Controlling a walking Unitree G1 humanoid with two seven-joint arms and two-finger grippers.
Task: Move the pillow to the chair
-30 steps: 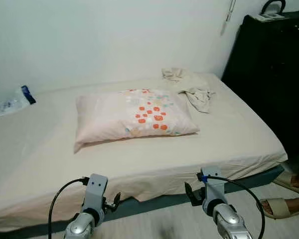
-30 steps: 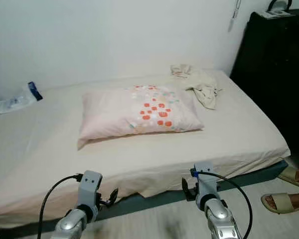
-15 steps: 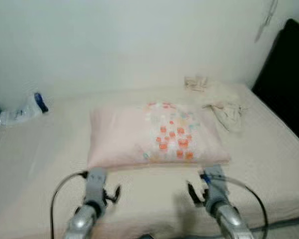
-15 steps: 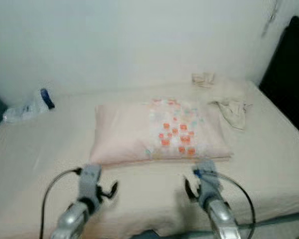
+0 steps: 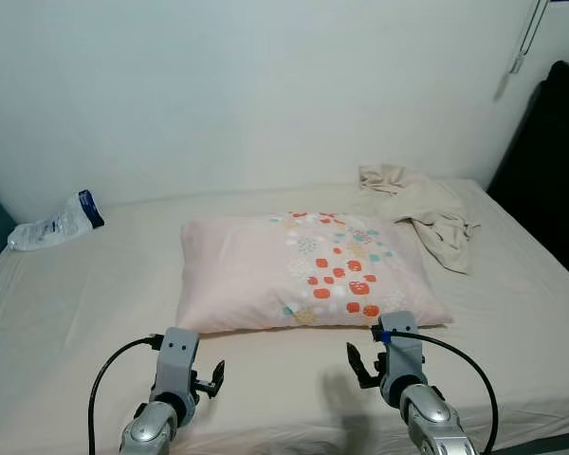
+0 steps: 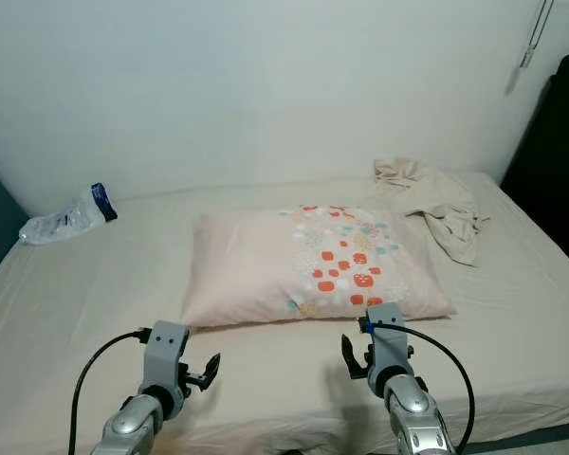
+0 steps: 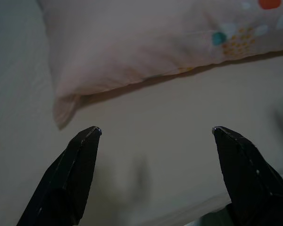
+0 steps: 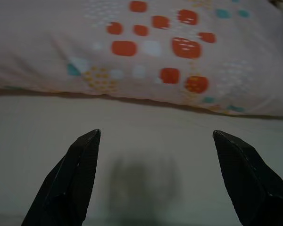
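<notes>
**Pillow on bed, both grippers spread in front of it**

Pillow (image 5: 303, 272) position: flat on the bed (image 5: 66, 313), roughly central on the cream sheet, long axis running across the bed. The cover is pale pink, with a patch of red, orange and teal squares on the half toward the robot's right. The near long edge faces the robot.

Left gripper (image 7: 154, 129): raised over the sheet in front of the pillow's near-left corner. Its two black fingers (image 7: 70, 174) are spread wide, with nothing between them. In the left wrist view the pillow corner and its flat seam flap lie beyond the fingertips, apart from them.

Right gripper (image 8: 155, 133): raised over the sheet in front of the patterned half of the pillow. Its fingers are likewise spread wide and hold nothing. In the right wrist view the near edge of the pillow runs across beyond the fingertips, not touching them, and the gripper's shadow falls on the sheet between the fingers.

Other items on the bed:
- A crumpled beige cloth (image 5: 427, 204) lies near the far right corner, just beside the pillow's far-right end.
- A clear plastic bag (image 5: 52, 226) with a blue end lies crumpled at the far left, close to the wall (image 5: 266, 85), well apart from the pillow.

A dark piece of furniture (image 5: 555, 190) stands at the right side of the bed.
</notes>
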